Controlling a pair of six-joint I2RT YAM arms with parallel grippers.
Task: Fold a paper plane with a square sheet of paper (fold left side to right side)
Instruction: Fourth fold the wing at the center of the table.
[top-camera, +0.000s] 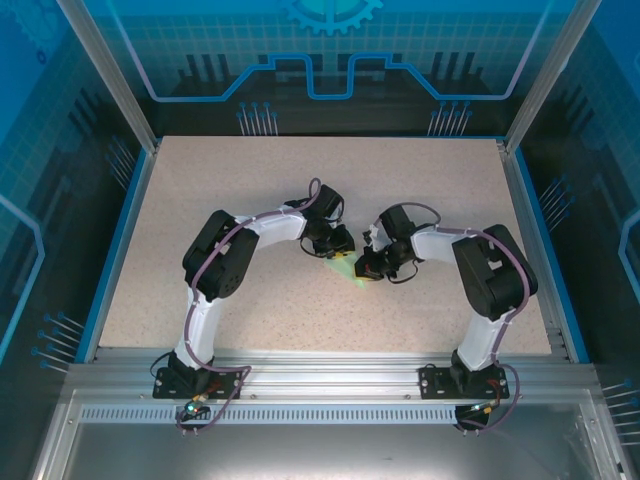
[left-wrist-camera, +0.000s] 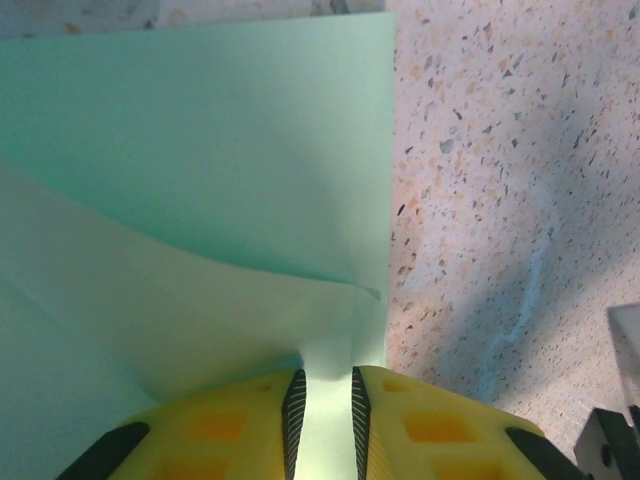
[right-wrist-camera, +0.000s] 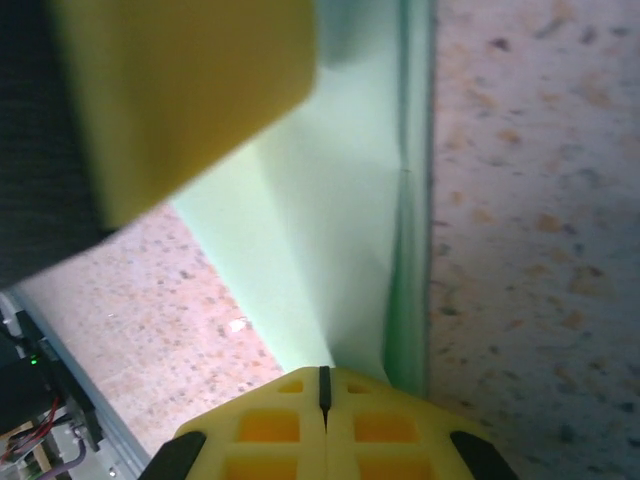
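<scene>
Left claw (left-wrist-camera: 325, 392) part open at the paper's edge, flap lifted. Right claw (right-wrist-camera: 323, 388) pressed together, apparently nipping the paper's other side. Paper sits mid-surface (top-camera: 250, 180), partly raised. To do it well: carry the left edge over onto the right, match corners, then lower flat and crease.

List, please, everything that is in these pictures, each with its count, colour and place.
paper: one, pale mint-green, mid-table between the claws, partly folded
table: one, speckled beige, under everything
walls: three, see-through blue, left, back and right of the table
arms: two, black and white, bases at the near edge
left claw: one, yellow, part open at the paper
right claw: one, yellow, shut on the paper
</scene>
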